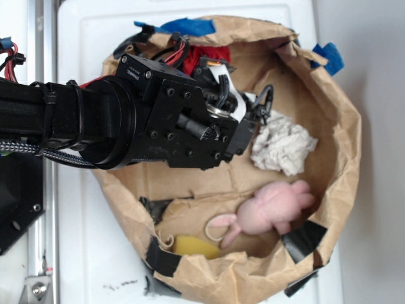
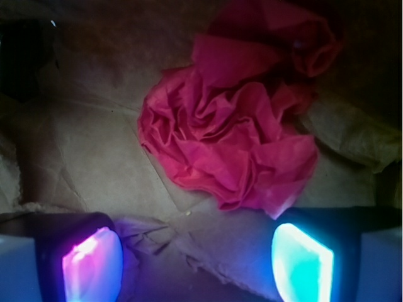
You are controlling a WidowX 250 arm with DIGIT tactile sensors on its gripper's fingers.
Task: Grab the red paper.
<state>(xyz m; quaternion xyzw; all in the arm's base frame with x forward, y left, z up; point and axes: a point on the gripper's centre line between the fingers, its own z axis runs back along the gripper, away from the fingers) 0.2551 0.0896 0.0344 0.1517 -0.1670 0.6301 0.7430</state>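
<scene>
We are on the approach: our end effector (image 2: 198, 261) hangs spread and empty inside the paper bag (image 1: 345, 158), the red paper (image 2: 236, 145) just ahead between its 2 pads. Next we should descend and pinch it.

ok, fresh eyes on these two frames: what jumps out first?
The black arm fills the left of the exterior view, reaching into a brown paper bag. In the wrist view the red paper lies crumpled on the bag floor just ahead of the open jaws, whose pads glow pink and cyan. A white paper wad and pink plush bunny lie at the right.
</scene>
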